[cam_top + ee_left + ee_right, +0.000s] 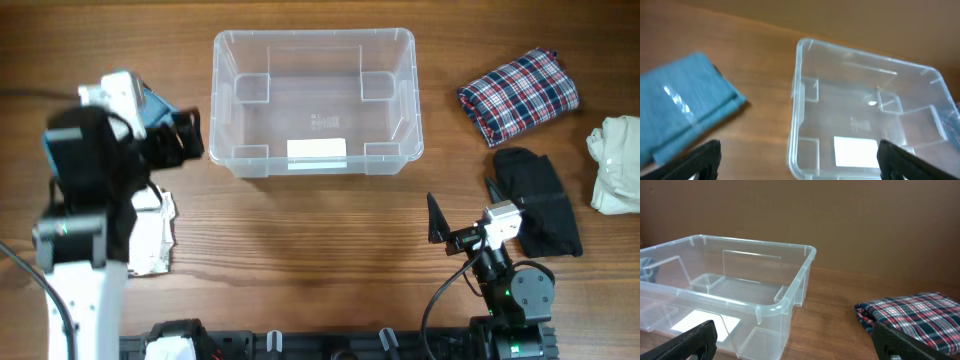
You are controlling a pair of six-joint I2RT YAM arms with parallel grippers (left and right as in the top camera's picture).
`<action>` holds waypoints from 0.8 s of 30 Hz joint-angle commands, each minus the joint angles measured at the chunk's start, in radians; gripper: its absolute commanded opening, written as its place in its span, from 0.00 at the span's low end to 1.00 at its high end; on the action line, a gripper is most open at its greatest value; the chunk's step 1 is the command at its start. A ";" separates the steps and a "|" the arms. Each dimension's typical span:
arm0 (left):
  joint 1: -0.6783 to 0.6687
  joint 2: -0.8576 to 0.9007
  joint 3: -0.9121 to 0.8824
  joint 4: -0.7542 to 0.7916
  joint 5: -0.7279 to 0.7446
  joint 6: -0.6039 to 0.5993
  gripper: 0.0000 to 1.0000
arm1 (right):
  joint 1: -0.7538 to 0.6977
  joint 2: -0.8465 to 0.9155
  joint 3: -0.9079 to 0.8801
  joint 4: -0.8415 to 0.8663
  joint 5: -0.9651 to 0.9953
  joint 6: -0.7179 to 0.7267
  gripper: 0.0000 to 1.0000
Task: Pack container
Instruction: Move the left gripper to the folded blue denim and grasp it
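The container (pixel 415 95) is a clear empty plastic bin with a white label, at the table's back middle. It shows in the left wrist view (pixel 796 100) and the right wrist view (pixel 790 297). My left gripper (pixel 187 136) is open and empty, just left of the bin; its view (pixel 800 171) looks over the bin's left wall. A folded blue garment (pixel 157 104) lies beside it on the wood (pixel 685 105). My right gripper (pixel 465 207) is open and empty at the front right (pixel 797 351), apart from the bin. A folded plaid garment (pixel 518 95) lies right of the bin (pixel 912 312).
A black garment (pixel 540 200) lies right beside my right gripper. A cream garment (pixel 618 165) is at the right edge. A white-grey garment (pixel 152 235) lies at the front left, partly under my left arm.
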 commanded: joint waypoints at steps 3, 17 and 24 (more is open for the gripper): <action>0.007 0.098 0.170 -0.064 -0.064 0.119 1.00 | 0.004 -0.008 -0.002 0.003 0.013 -0.018 1.00; 0.055 0.535 0.170 0.076 -0.431 0.353 1.00 | 0.004 -0.008 -0.002 0.003 0.013 -0.018 1.00; 0.056 0.779 0.170 0.197 -0.425 0.527 1.00 | 0.004 -0.008 -0.002 0.003 0.013 -0.018 1.00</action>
